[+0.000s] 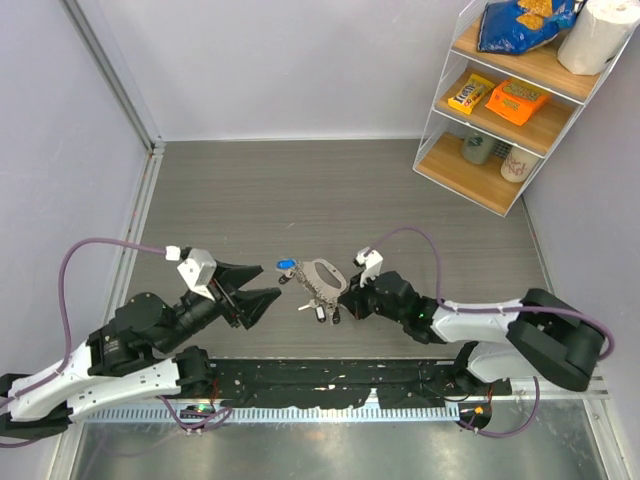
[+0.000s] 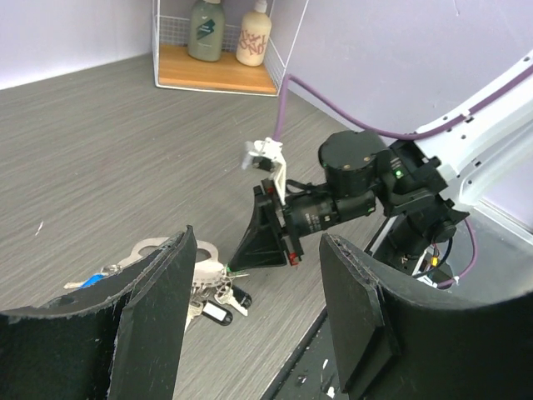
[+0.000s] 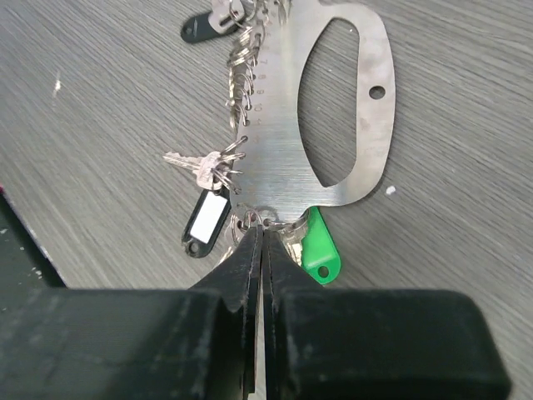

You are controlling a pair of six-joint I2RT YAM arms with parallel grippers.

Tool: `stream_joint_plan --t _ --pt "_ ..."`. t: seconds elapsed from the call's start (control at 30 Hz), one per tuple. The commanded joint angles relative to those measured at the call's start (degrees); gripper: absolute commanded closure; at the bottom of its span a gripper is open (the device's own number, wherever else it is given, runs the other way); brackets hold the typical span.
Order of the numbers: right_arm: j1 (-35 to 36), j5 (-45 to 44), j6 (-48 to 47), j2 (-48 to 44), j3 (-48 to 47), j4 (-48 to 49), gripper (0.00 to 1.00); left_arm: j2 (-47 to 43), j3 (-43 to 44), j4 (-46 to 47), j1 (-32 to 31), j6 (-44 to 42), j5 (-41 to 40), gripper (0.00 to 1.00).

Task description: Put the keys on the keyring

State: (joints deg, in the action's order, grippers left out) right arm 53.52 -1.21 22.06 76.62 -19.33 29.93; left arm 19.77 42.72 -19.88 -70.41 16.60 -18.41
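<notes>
The keyring (image 3: 279, 125) is a flat silvery metal plate with a large oval opening, lying on the grey table; it also shows in the top view (image 1: 322, 272) and the left wrist view (image 2: 206, 250). Small rings along its edge carry keys: a green tag (image 3: 321, 250), a black tag with a white label (image 3: 204, 221), silver keys (image 3: 200, 167) and another black tag (image 3: 204, 25). A blue tag (image 1: 285, 265) lies at its left end. My right gripper (image 3: 262, 237) is shut on the plate's near edge at a small ring. My left gripper (image 1: 262, 292) is open and empty, just left of the plate.
A wooden wire shelf (image 1: 505, 100) with snack bags, a paper roll and bottles stands at the back right; it also shows in the left wrist view (image 2: 216, 77). A black rail (image 1: 320, 380) runs along the near table edge. Walls close in on the left and back.
</notes>
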Motion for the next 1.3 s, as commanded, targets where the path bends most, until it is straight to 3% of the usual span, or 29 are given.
stream_joint_plan --t 0.0,0.3,0.47,0.63,0.97,1.23,1.27 --pt "-0.08 -3.61 2.19 -6.91 2.63 0.93 0.95 2.2 0.88 4.49 0.19 -0.25 0.4 0.34" --pt "-0.08 -8.71 3.68 -5.7 -1.93 -10.15 0.95 6.24 1.49 6.78 0.1 -0.78 0.66 0.34" --pt "-0.25 -9.69 5.79 0.71 -4.75 -10.34 0.95 6.6 1.67 6.52 0.1 -1.04 0.31 0.34" --pt "-0.25 -11.52 6.67 1.52 -4.4 -8.58 0.93 5.9 1.23 5.64 0.19 -1.04 -0.57 0.34" --pt "-0.25 -13.55 4.92 -7.52 -6.86 -14.81 0.48 3.79 0.79 4.85 0.19 -1.57 -1.45 0.33" --pt "-0.25 -13.2 0.88 -19.3 -13.88 -25.08 0.3 1.68 0.88 3.71 0.01 -1.48 -0.83 0.32" --pt "-0.25 -13.03 0.09 -21.05 -14.24 -25.88 0.24 1.59 0.96 3.45 0.1 -1.4 -0.75 0.31"
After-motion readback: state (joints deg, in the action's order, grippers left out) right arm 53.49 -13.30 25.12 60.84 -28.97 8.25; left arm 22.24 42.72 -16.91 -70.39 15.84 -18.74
